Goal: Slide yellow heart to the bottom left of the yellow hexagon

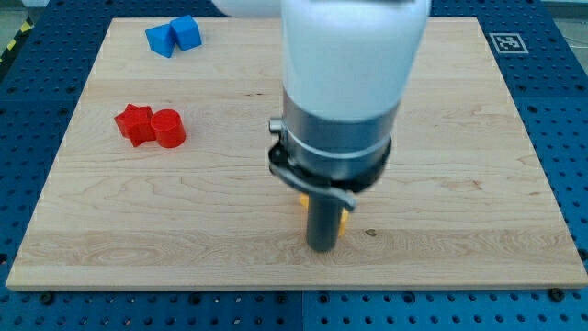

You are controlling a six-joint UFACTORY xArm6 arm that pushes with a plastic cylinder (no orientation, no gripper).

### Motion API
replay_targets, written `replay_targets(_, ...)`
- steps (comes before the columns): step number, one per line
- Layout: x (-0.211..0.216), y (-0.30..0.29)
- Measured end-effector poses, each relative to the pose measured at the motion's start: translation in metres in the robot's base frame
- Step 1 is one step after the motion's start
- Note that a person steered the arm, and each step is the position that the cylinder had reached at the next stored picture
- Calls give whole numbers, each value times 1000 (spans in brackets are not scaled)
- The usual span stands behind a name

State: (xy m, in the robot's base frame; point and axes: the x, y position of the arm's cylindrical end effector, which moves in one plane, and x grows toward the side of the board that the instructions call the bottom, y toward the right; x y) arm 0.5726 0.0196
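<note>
My rod comes down at the board's lower middle, and my tip (322, 248) rests on the wood there. Small bits of a yellow block show just behind the rod, one on its left (301, 201) and one on its right (344, 219). The arm hides most of it, so I cannot tell whether this is the heart, the hexagon, or both. My tip touches or nearly touches the yellow at the view's bottom side of it.
A red star-shaped block (135, 123) and a red round block (169, 129) sit together at the left. Two blue blocks (173, 36) sit together at the top left. The wooden board (478, 165) lies on a blue perforated table.
</note>
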Motion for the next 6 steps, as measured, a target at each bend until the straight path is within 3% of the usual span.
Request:
replay_targets(1,-36,-6)
replay_targets(3,10,25)
replay_targets(4,0,49)
replay_targets(5,-31,37)
replay_targets(6,-49,-9)
